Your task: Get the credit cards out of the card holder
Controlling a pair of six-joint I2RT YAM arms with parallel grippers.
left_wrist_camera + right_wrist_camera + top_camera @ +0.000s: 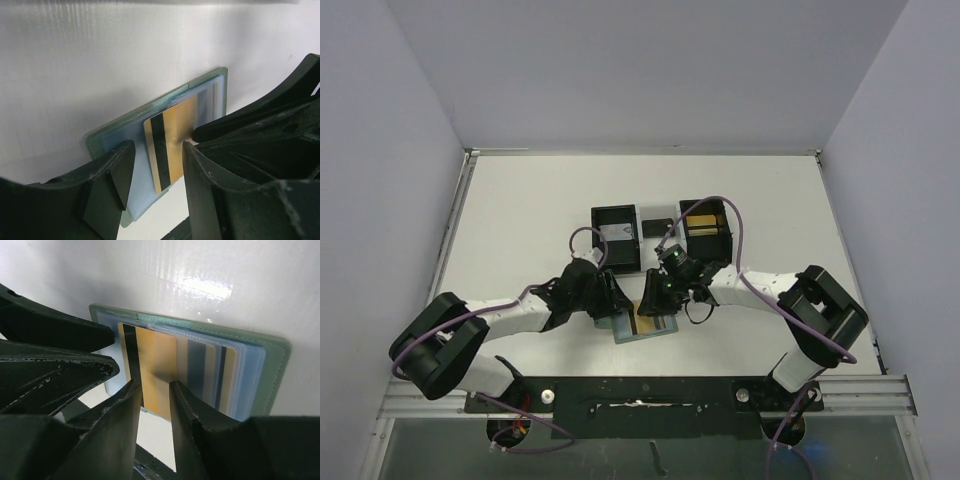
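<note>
While a black-striped gold-orange plastic card sits half out of the open sage-green folding card holder, right gripper & left gripper both straddle it, jaws apart; grey-blue cards just beyond are pocketed. Extraction approx. midway, unfinished.

Glossy plastic gold card; matt, leathery green card holder.

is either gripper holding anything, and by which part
Nothing looks gripped. The right gripper has its tips at the near edge of the gold card, jaws apart; touch cannot be told. The left gripper is open over the holder.
</note>
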